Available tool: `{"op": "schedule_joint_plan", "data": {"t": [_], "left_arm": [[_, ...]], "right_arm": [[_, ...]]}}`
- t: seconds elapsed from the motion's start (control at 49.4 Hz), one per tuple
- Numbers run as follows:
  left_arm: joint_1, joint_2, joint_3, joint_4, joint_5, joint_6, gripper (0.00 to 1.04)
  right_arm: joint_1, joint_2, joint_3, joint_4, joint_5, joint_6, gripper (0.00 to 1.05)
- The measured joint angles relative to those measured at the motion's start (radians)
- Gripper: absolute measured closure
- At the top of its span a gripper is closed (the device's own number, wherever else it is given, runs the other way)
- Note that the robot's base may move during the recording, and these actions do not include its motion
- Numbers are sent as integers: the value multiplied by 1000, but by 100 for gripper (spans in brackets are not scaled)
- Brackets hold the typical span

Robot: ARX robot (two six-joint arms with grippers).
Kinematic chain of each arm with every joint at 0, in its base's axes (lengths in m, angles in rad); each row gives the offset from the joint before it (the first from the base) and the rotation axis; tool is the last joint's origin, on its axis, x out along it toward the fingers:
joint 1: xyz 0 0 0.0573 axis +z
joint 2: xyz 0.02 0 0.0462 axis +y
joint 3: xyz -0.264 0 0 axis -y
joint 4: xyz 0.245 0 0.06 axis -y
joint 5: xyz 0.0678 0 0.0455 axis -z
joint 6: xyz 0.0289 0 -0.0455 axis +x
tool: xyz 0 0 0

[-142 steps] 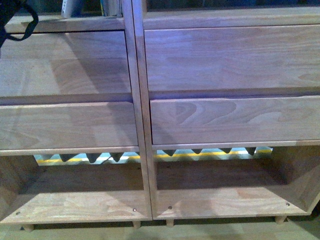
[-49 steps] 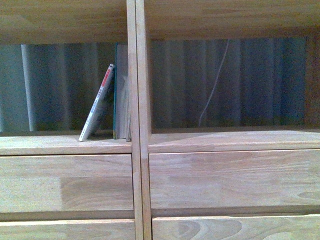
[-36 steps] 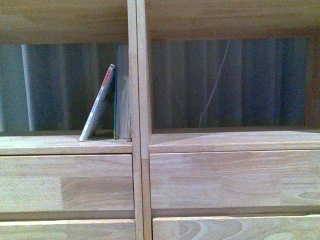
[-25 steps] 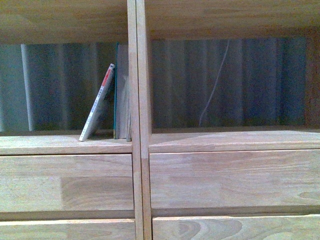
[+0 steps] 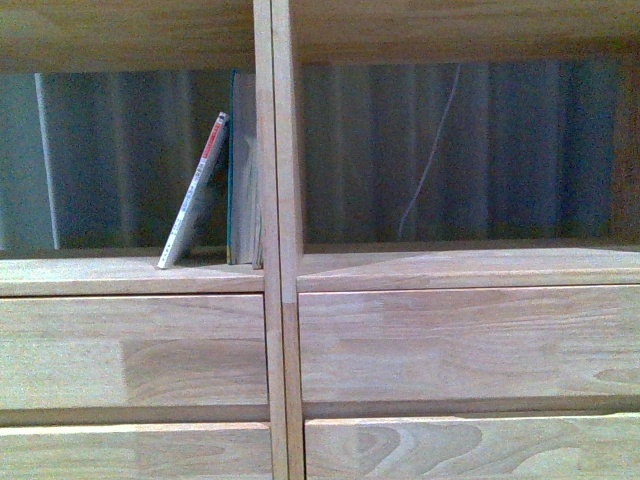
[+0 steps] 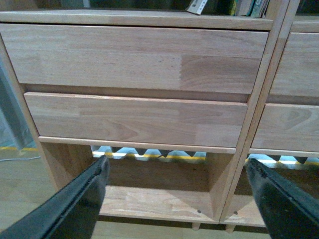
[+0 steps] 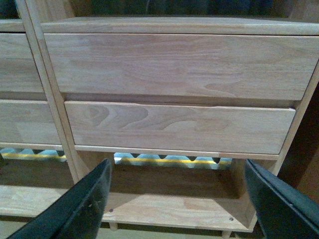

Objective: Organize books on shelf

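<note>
While neither arm appears in the front view, the large light-wood bookcase [image 5: 278, 200] fills it, split by an upright central divider. To the left of that divider, in the open compartment, the thin white-covered book with a red-and-white spine [image 5: 195, 192] stands tilted, its foot on the shelf board and its top leaning rightward against the thicker teal-covered book with cream pages [image 5: 243, 170]. That teal book stands upright, pressed against the divider. Right of the divider the matching compartment shows a pale thin cord [image 5: 430, 150] hanging behind it, before a dark pleated curtain [image 5: 520, 150]. Plain drawer fronts [image 5: 130, 350] run beneath both compartments.

From the left wrist view, the left gripper [image 6: 174, 199] has its two black fingers [image 6: 75, 204] spread wide apart with nothing between them; it points at the two left drawer fronts and the low open bay under them. The tilted book's lower corner [image 6: 198, 6] and other spines beside it show at that view's upper edge, well apart from the fingers.

From the right wrist view, the right gripper [image 7: 174, 199] likewise has its black fingers [image 7: 79, 204] held wide apart and empty, facing the two right drawer fronts [image 7: 179, 64] and the bottom bay, where a yellow stripe [image 7: 169, 160] on the floor shows through the back.
</note>
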Motion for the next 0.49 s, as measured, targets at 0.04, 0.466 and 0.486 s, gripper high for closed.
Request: {"op": "schedule_joint_plan", "data": {"t": [0.04,0.466,0.486], "left_arm": [[0,0,0,0,0,0,9],[0,0,0,0,0,2,7],[0,0,0,0,0,2,7]], "right_arm": [[0,0,0,0,0,0,15],[0,0,0,0,0,0,7],[0,0,0,0,0,0,7]]}}
